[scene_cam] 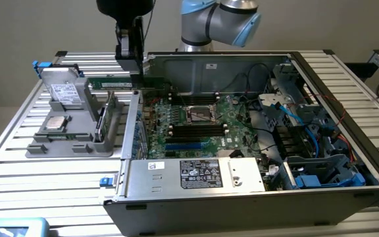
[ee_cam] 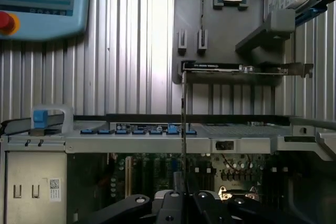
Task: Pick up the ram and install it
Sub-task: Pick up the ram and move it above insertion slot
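We're mid-carry: gripper [scene_cam: 136, 73] clenched on the ram [scene_cam: 114, 83], stick held level over the case [scene_cam: 242, 66] wall, between the grey parts tray [scene_cam: 64, 145] and the motherboard [scene_cam: 239, 111]. Not seated yet. Next needs its edge squared over a black slot [scene_cam: 196, 130]; probably a free one, hard to tell.
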Action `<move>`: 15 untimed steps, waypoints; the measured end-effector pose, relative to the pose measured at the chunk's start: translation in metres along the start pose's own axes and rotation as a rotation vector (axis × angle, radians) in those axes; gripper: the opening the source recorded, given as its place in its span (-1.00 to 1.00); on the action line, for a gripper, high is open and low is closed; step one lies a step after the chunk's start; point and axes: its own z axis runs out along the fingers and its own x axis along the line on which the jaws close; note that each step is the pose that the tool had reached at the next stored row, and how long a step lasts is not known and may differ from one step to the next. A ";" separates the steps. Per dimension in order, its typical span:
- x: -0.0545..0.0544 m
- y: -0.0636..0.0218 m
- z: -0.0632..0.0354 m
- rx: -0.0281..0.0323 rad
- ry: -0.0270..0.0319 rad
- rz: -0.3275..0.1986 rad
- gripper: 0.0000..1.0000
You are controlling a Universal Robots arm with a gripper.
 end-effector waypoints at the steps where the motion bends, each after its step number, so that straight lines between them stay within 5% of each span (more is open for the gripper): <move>1: 0.000 -0.0022 0.0000 0.0028 0.0000 0.000 -0.76; 5: 0.000 -0.0116 0.0000 0.0183 -0.0002 0.000 -0.76; 15: -0.002 -0.0527 0.0009 0.0192 0.0009 0.000 -0.76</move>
